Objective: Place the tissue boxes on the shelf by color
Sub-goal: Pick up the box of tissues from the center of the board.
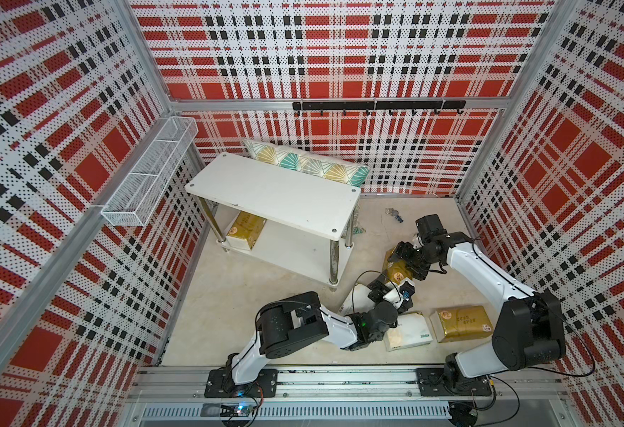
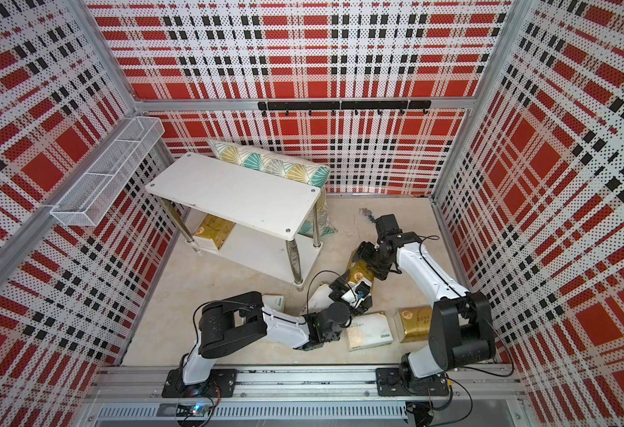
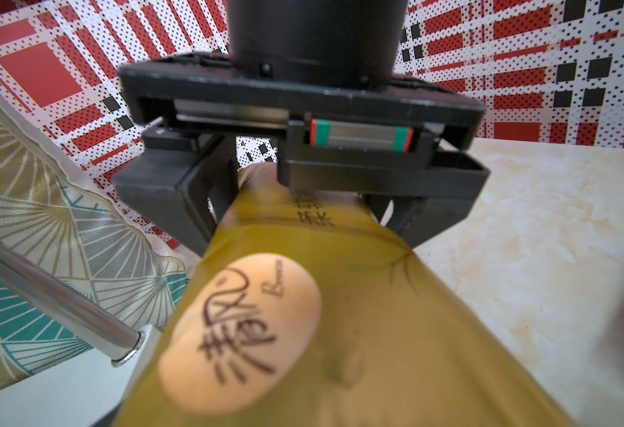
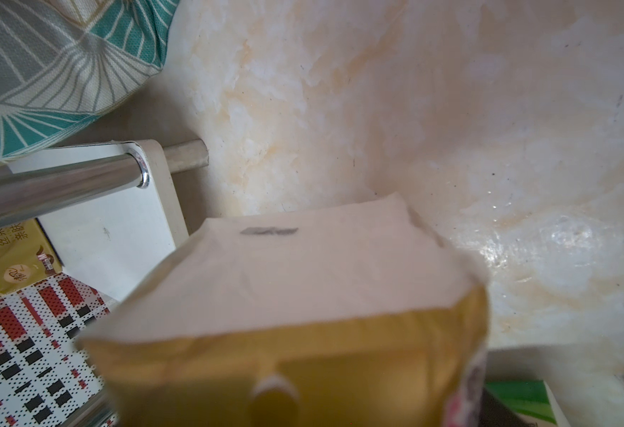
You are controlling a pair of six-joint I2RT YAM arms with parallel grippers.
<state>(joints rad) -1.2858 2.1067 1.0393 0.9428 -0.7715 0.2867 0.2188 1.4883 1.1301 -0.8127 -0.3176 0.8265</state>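
A: Hunted for the middle gold pack [image 1: 399, 275]. Found where?
B: Found slanted between the left gripper [image 1: 392, 292] and the right gripper [image 1: 404, 264] in both top views, on the floor side of the shelf [image 1: 273, 192], close to a chrome leg [image 3: 63, 307] and clear of both tiers.
A: Left gripper clamped?
B: Sat at the pack's gold body, fingers either side. Couldn't tell whether clamped on or merely alongside.
A: Right gripper?
B: Bracketed the far end in the left wrist view, a finger [image 3: 192, 207] at each long edge. Looked in contact; couldn't confirm any squeeze.
A: Checked the remaining tissue boxes?
B: Counted a shelved gold pack [image 1: 246, 229] on the lower tier, at the end nearest the wire basket [image 1: 148, 173]. Saw the floor gold pack [image 1: 462, 323] lying flat by the right arm's base, just beside a white pack [image 1: 408, 331]. Spotted a second white pack [image 2: 319, 295] under the left wrist and a third white pack [image 2: 275, 301] peeking past the left elbow. Noticed the patterned pillow [image 1: 303, 164] just behind the shelf's far edge.
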